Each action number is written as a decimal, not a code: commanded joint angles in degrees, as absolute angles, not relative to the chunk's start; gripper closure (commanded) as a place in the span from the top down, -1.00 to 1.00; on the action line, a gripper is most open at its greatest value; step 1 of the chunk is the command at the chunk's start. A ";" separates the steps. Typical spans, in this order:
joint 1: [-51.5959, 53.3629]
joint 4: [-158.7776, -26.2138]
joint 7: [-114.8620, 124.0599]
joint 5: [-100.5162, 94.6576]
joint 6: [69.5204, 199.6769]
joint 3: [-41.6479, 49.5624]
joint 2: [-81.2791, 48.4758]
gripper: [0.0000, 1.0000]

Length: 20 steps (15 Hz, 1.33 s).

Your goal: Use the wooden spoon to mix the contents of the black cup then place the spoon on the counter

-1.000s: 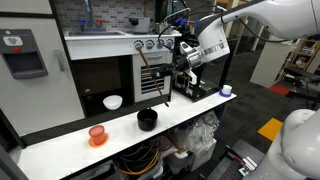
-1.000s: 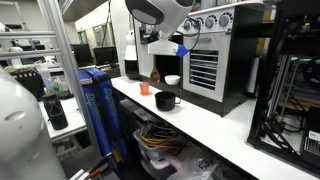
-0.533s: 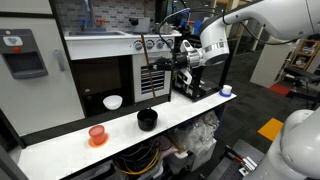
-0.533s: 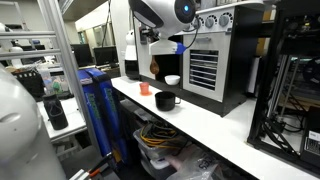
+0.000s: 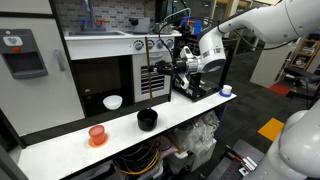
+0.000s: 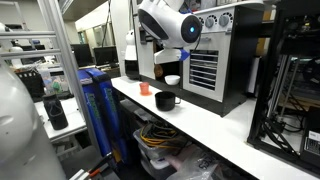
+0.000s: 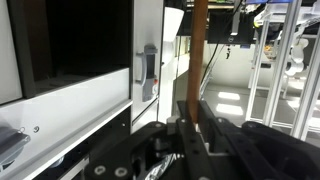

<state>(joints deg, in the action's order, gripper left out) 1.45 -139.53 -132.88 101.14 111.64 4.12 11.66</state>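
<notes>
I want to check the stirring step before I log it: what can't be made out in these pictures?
- Contents of the black cup: too small and dark in both exterior views; outside the wrist view.
- Far end of the wooden spoon: cut off by the wrist view's top edge.
- Where the gripper pinches the spoon: blurred and dark in the wrist view.

The gripper (image 7: 192, 128), dark and blurred along the bottom edge, clamps the spoon (image 7: 200, 50), whose brown handle rises straight up beside a white appliance (image 7: 70, 110) bearing what seems a latch (image 7: 148, 75).
</notes>
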 commanded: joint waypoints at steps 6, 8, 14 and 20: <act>-0.39 -140.92 -145.22 108.04 108.60 2.88 6.20 -0.93; -0.21 -141.47 -147.27 109.86 108.75 2.68 5.44 -0.93; 0.21 -143.85 -151.02 111.99 108.32 1.78 3.29 -0.93; -0.12 -142.24 -148.82 111.33 110.10 1.70 5.07 -0.93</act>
